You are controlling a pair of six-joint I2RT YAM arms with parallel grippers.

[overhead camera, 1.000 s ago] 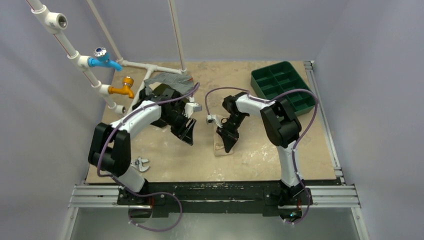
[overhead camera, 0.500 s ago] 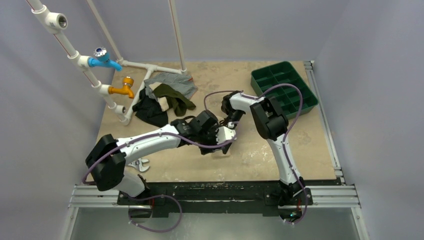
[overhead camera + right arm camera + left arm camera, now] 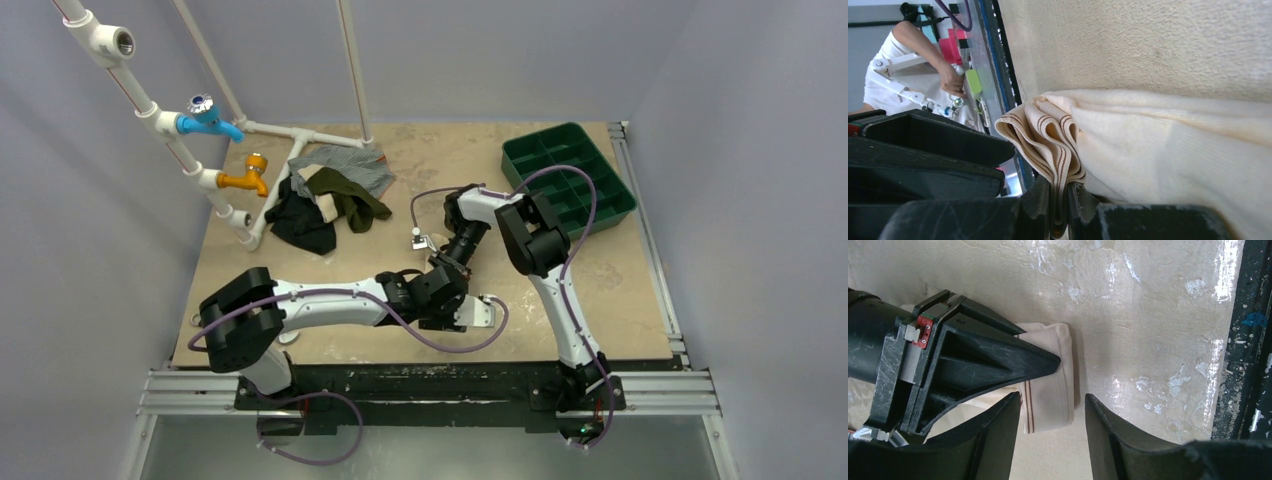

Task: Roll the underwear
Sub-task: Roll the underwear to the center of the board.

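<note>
Right wrist view | right gripper [image 3: 1060, 200] is clenching on folded band edge of underwear [image 3: 1148, 145] | left gripper [image 3: 1052, 399] is hanging released over it | underwear is lying near-centre on table [image 3: 1148, 315]

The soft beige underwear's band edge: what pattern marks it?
Thin brown stripes on the underwear, clearest in the right wrist view.

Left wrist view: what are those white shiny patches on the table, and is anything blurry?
Left wrist view: likely light glare on the table; the left fingers look soft. Right wrist view: the underwear is bright and fairly sharp, the right fingers under it dark and blurred.
</note>
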